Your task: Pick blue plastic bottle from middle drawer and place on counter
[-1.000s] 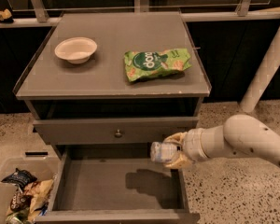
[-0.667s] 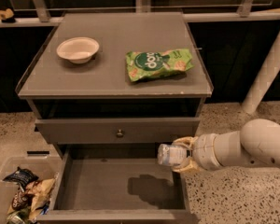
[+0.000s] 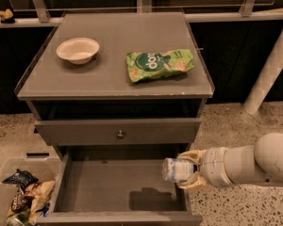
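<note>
My gripper (image 3: 186,170) comes in from the right and is shut on the blue plastic bottle (image 3: 176,169), a small clear bluish bottle held on its side. It hangs above the right side of the open middle drawer (image 3: 108,185), whose bare grey floor shows the bottle's shadow. The grey counter (image 3: 108,74) lies above and behind, well apart from the bottle.
A white bowl (image 3: 78,49) and a green snack bag (image 3: 159,64) sit on the counter. A closed drawer front with a round knob (image 3: 120,134) is above the open drawer. A bin with snack wrappers (image 3: 23,197) stands at lower left. A white post (image 3: 269,74) rises at right.
The gripper with the bottle has drifted slightly right and a little higher over the drawer's right side. Nothing else moved.
</note>
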Controlling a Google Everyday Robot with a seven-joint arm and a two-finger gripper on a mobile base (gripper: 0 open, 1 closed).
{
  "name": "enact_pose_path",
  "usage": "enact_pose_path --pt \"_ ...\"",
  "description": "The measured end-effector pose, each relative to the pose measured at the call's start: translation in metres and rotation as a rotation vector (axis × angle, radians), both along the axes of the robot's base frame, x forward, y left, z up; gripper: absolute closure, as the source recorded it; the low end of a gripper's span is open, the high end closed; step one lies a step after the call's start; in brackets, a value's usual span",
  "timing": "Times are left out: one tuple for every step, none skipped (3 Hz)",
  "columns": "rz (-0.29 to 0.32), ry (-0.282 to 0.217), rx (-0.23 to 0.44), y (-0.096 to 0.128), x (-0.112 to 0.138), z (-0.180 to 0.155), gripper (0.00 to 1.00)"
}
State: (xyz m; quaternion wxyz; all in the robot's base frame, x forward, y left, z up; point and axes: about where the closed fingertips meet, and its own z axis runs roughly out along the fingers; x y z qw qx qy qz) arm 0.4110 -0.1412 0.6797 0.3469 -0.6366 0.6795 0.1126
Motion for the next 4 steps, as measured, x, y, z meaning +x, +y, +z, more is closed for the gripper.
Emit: enact_pose_path --pt "0.0 0.0 0.0 0.0 0.0 0.0 1.0" --pt "0.025 -0.008 0.001 0.001 -0.023 0.016 1.0" --pt "0.069 -0.08 -0.028 0.019 -0.048 0.079 1.0" --pt "0.13 -0.198 -0.1 0.062 -0.052 0.178 1.0"
